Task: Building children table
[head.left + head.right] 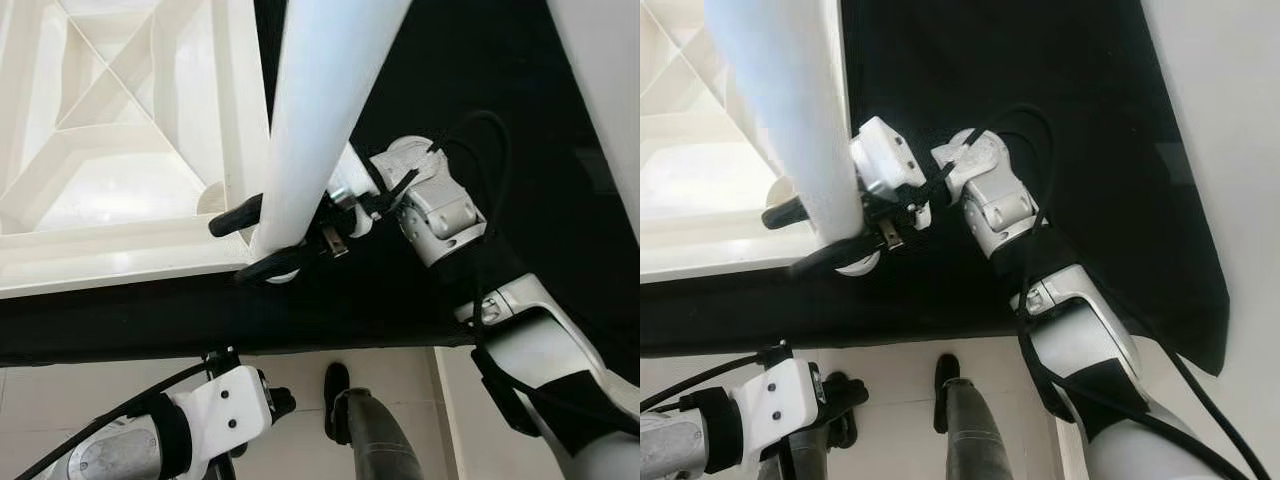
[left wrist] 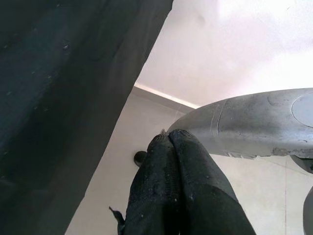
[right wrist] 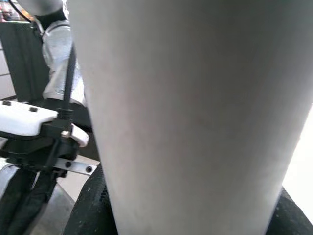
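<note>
The right gripper (image 1: 262,243) has its two long black jaws clamped around a thick white cylindrical plastic table leg (image 1: 318,110), one jaw on the far side of the tube and one on the near side, right down at the leg's lower end. The leg slants up and away from the jaws toward the top of the head views, and in the right wrist view it looms as a broad pale column (image 3: 195,112) squeezed between the black fingers (image 3: 90,208). The foot of the leg sits at the near right corner of the upturned white plastic tabletop with moulded ribs (image 1: 110,150), just where a rounded socket shows at the rim; whether the leg is seated in it cannot be made out. The tabletop lies on a black-covered table standing above the pale floor tiles (image 1: 90,380). Low on the left, the left gripper (image 2: 171,142) hangs at about table-top height, off the table's near edge, its jaws pressed together on nothing, beside the robot's grey leg (image 2: 254,122).
</note>
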You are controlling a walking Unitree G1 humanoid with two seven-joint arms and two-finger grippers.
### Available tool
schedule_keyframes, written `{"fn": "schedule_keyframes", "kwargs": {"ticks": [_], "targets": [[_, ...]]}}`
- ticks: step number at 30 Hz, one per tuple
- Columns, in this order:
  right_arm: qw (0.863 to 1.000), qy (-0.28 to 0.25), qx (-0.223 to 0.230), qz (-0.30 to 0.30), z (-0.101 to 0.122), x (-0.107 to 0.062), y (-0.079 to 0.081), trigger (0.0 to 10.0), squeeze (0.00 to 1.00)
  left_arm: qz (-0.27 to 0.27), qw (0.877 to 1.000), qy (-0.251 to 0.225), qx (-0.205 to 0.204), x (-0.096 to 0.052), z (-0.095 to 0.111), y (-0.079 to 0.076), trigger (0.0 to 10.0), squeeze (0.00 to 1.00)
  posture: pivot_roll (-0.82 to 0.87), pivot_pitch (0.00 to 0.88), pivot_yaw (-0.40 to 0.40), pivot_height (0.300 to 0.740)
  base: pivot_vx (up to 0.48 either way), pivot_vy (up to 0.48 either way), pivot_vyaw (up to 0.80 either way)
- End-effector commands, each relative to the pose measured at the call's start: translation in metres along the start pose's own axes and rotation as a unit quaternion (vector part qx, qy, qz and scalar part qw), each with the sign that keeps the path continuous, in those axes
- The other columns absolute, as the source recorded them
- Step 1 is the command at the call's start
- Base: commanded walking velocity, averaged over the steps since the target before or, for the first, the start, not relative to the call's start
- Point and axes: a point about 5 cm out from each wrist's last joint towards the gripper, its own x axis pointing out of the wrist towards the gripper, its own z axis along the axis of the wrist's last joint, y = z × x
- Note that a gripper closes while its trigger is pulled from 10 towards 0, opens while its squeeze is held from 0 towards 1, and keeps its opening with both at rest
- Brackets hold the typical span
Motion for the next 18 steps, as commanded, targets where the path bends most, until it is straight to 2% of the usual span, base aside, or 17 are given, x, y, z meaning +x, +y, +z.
{"fn": "schedule_keyframes", "kwargs": {"ticks": [1,10,18], "targets": [[0.993,0.059,0.097,0.014,-0.044,0.004,0.022,10.0,0.0,-0.018,1.0,0.002,-0.013,0.0,-0.001,-0.008,10.0,0.0,0.17,0.554,-0.083,0.74,0.0,0.0,0.0],[0.989,0.107,0.098,0.005,-0.049,-0.008,0.022,10.0,0.0,-0.017,1.0,0.0,-0.008,0.002,-0.001,-0.005,10.0,0.0,0.15,0.538,-0.084,0.74,0.0,0.0,0.0],[0.987,0.121,0.107,-0.006,-0.05,-0.008,0.017,10.0,0.0,-0.014,1.0,-0.001,-0.006,0.004,-0.002,-0.004,10.0,0.0,0.15,0.531,-0.092,0.74,0.0,0.0,0.0]]}}
